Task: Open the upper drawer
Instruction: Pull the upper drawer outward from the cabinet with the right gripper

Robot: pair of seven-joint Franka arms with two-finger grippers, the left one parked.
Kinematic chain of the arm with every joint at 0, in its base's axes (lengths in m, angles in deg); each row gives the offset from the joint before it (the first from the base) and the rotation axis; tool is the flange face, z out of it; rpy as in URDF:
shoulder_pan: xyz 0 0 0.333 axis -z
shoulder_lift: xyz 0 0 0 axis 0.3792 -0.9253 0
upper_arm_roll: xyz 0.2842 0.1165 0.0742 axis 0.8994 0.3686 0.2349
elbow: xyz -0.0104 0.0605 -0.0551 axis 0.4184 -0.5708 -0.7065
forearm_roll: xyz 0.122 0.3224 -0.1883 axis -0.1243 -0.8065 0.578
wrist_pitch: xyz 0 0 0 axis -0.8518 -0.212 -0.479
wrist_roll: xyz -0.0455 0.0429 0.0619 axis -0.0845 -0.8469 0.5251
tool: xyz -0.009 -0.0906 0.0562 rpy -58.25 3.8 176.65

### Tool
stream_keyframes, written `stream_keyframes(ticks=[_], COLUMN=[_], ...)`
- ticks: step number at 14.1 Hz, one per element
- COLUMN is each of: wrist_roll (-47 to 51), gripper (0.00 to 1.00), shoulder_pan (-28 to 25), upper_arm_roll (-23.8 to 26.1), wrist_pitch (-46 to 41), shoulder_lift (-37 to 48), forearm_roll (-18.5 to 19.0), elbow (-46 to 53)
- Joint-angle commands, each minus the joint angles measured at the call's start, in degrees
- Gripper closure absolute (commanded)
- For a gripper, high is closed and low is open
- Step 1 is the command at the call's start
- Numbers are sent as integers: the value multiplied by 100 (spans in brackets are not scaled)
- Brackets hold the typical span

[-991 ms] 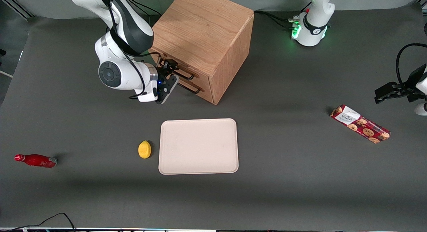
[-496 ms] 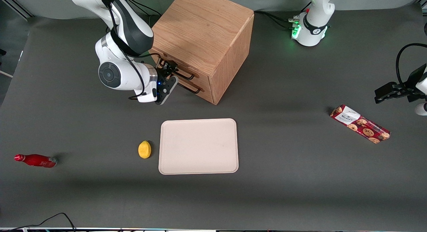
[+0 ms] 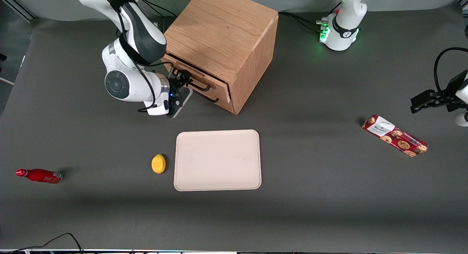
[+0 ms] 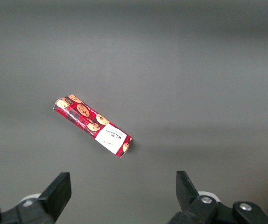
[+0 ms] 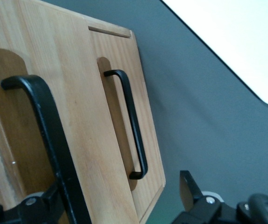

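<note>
The wooden cabinet (image 3: 223, 34) stands at the back of the table. Its upper drawer (image 3: 219, 88) sticks out a little from the cabinet's front. My right gripper (image 3: 181, 79) is in front of that drawer, at the end of its thin black handle (image 3: 199, 86). In the right wrist view the handle (image 5: 45, 126) of the upper drawer (image 5: 85, 140) runs down beside one finger (image 5: 54, 198). The gripper (image 5: 120, 200) is open, fingers wide apart. The bottom drawer (image 5: 117, 56) with its matching handle (image 5: 133, 126) lies flush below.
A beige tray (image 3: 217, 159) lies nearer the front camera than the cabinet, with a yellow lemon (image 3: 158, 163) beside it. A red bottle (image 3: 38, 175) lies toward the working arm's end. A cookie box (image 3: 395, 135) lies toward the parked arm's end.
The gripper has drawn away from the cabinet's front, and the upper drawer has slid out a short way with it. The bottom drawer has not moved.
</note>
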Motion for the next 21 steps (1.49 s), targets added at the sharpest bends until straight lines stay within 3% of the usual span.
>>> stream_keyframes(ticks=[1, 6, 14, 21], wrist_roll=[-18, -27, -44, -308], gripper=[0, 0, 0, 0], shoulder_pan=[18, 18, 97, 97], upper_arm_roll=[-11, -107, -256, -608], wrist_pitch=[24, 24, -2, -73], shoulder_lift=[-230, -345, -547, -740], forearm_roll=[151, 168, 607, 642], elbow=[240, 363, 688, 1066])
